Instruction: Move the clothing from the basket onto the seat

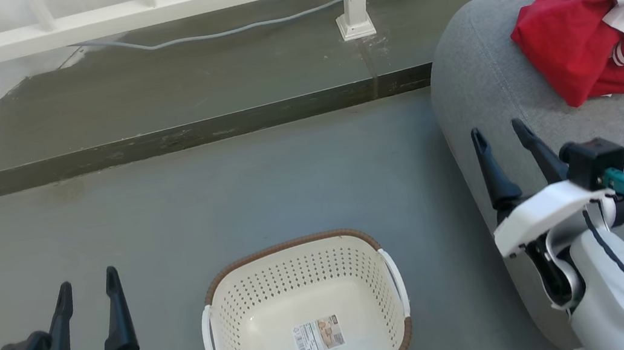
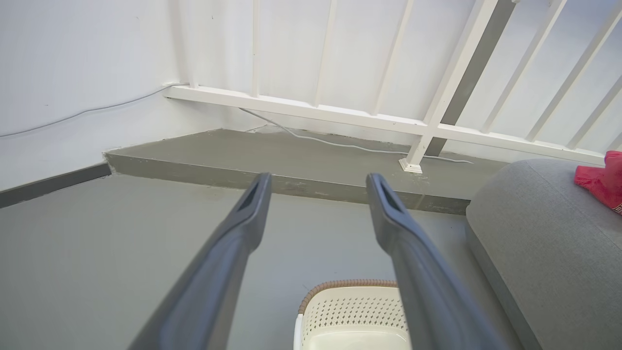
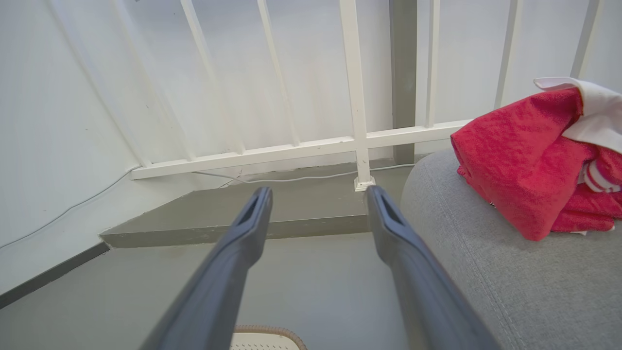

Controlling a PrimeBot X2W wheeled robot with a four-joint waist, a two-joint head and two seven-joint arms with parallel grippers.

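Clothing: red-and-white heap on seat, beyond right claw | likely soft, light, floppy; pinch a raised fold | right claw and left claw spread, empty | basket between them, empty

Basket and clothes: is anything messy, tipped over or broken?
Nothing is broken or tipped. The basket stands upright on the floor, and the red clothing lies crumpled in a heap on the grey seat.

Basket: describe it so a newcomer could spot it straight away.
Find the large grey seat on the right in the head view; the basket stands on the grey floor to its left, low in the picture. It is cream perforated plastic with a brown rim and white handles, empty apart from a label, unlike the soft red clothing heaped on the seat.
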